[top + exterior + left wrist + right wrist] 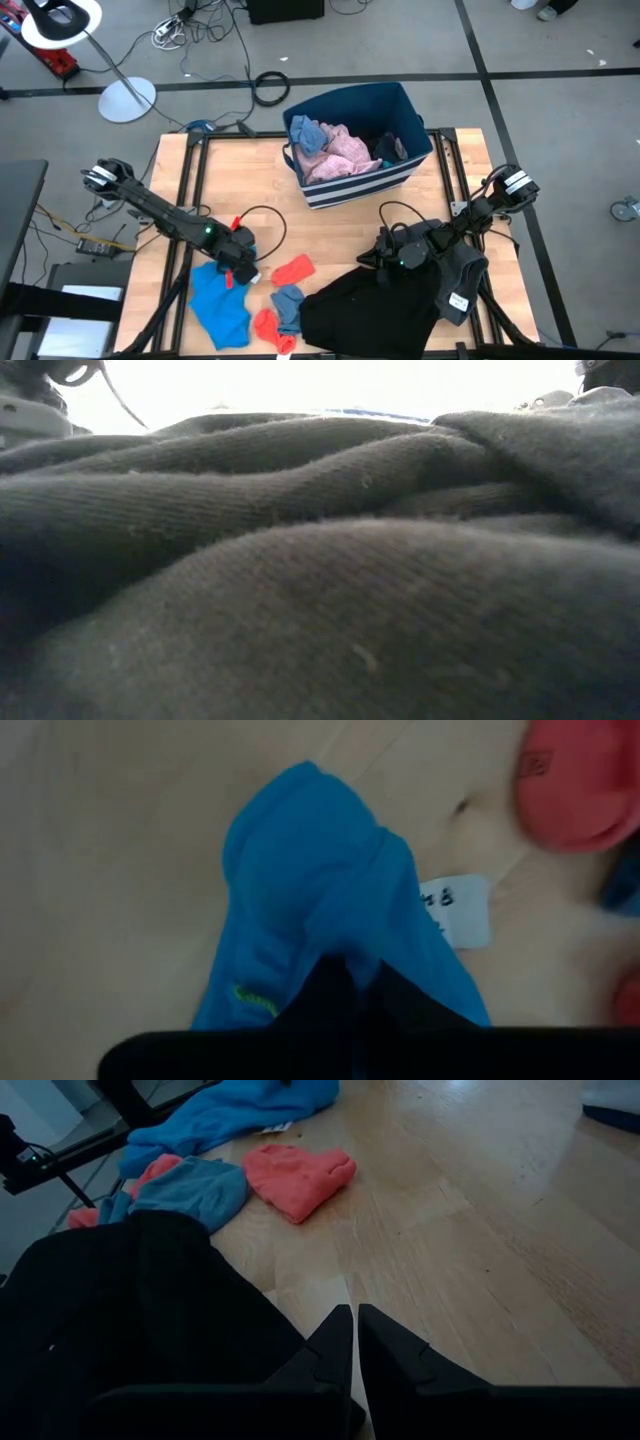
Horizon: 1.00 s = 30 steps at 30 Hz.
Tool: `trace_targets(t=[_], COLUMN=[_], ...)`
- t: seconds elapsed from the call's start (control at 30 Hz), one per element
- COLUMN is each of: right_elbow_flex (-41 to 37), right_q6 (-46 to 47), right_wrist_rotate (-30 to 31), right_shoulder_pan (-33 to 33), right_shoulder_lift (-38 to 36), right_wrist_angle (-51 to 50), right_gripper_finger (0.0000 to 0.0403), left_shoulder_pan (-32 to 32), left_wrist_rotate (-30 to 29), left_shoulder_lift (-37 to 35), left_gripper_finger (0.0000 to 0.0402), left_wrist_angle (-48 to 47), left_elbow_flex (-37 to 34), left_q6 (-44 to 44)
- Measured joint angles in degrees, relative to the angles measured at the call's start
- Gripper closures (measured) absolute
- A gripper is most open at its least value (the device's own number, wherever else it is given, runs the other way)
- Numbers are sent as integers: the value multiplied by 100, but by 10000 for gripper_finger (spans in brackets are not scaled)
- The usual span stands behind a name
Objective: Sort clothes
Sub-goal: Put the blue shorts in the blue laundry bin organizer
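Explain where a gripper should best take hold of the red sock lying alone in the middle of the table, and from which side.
The red sock lies flat on the table, apart from the other clothes, so it is probably best taken from straight above. Pinch across its narrower end, the one nearer the left gripper, which hangs over the blue garment. Bare wood around it leaves room for the fingers.

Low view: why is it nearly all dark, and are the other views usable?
Low view: dark garment lies against the lens and fills the frame, with blown-out white above. Left wrist view: soft focus on the bright blue garment. Right wrist view: dim, red sock readable. High view: evenly lit.
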Motion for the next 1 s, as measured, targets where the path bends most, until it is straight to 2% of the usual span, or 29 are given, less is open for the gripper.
trace_targets(t=[0.1,0.23,0.47,0.6,1.0], right_elbow_flex=[0,0,0,0,0], right_q6=[-1,0,0,0,-2], right_wrist_rotate=[1,1,1,1,-1], right_shoulder_pan=[-2,-1,0,-1,-2], right_shoulder_lift=[0,0,0,-1,0], right_wrist_angle=[0,0,0,0,0], right_gripper_finger=[379,379,379,379,379], left_shoulder_pan=[0,0,0,0,11], left_wrist_rotate=[-238,-688,-1694,-2456,-4456], left_shoulder_lift=[-1,-79,-118,-118,-120], left_gripper_finger=[400,400,401,401,401], left_wrist_angle=[-123,-777,-2505,-3149,-3757], left_elbow_flex=[258,845,2326,3162,5164], left_q6=[188,463,821,1069,2367])
